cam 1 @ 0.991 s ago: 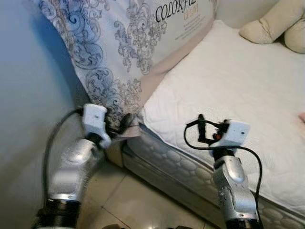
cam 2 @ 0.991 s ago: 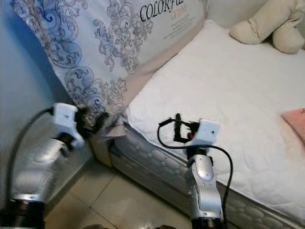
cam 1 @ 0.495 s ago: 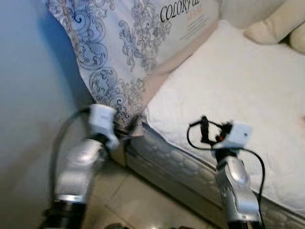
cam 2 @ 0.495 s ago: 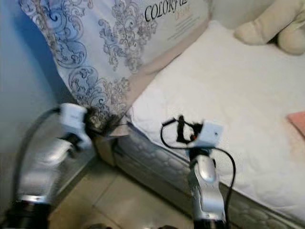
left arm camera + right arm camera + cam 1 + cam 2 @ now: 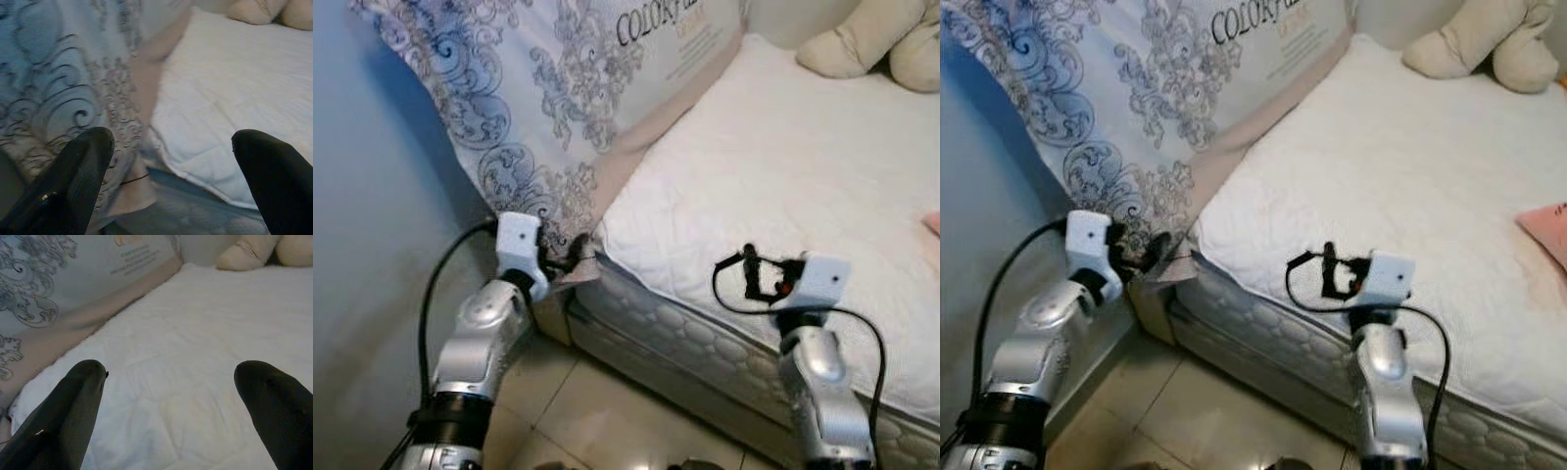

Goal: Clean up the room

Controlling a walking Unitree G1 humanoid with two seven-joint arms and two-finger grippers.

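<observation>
Fingers [image 5: 73, 181] of the left gripper [image 5: 566, 262] are spread wide at the corner of the patterned quilt [image 5: 558, 98], which is leaned against the wall beside the mattress [image 5: 783, 176]. Right gripper [image 5: 171, 416] is held parted over the mattress edge.

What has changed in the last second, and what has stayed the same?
Little has changed. The camera shifted, so the whole picture moved. The left gripper stays at the lower corner of the patterned bedding bag, open, and holds nothing. The right gripper still hovers open over the edge of the white mattress. The beige plush toy and the pink item lie as before.
</observation>
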